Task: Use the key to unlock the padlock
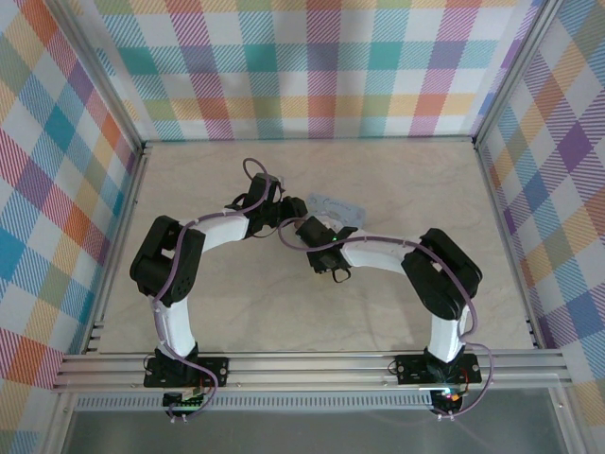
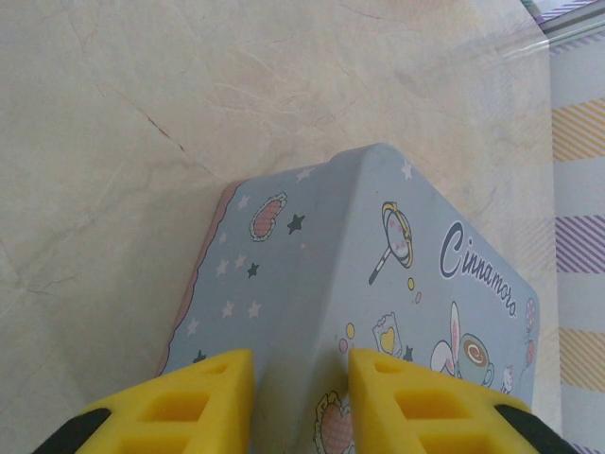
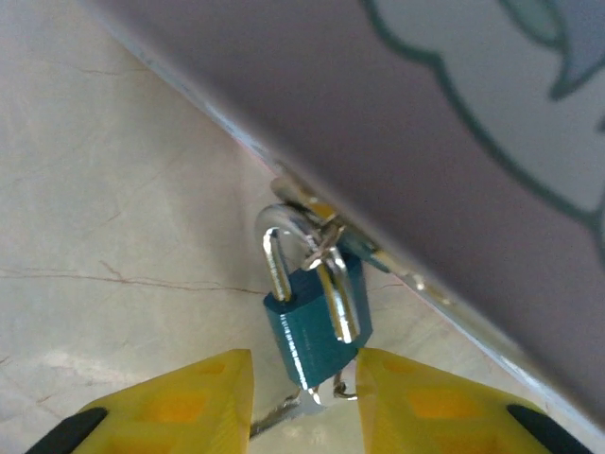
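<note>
Well, we're past the key-turning step, by our reckoning. The left jaws sit narrowed onto the tin (image 2: 378, 265), pinching its near edge and holding it tipped up over the counter (image 2: 142, 142). The padlock (image 3: 307, 331) hangs from the tin's clasp, dangling between the right jaws, which stand partly open either side of its lower end. A silver key (image 3: 284, 413) pokes out beneath it, cropped at the frame's edge, so we cannot tell whether those jaws grip it. That key needs no further twist, with the shackle already sprung open.
</note>
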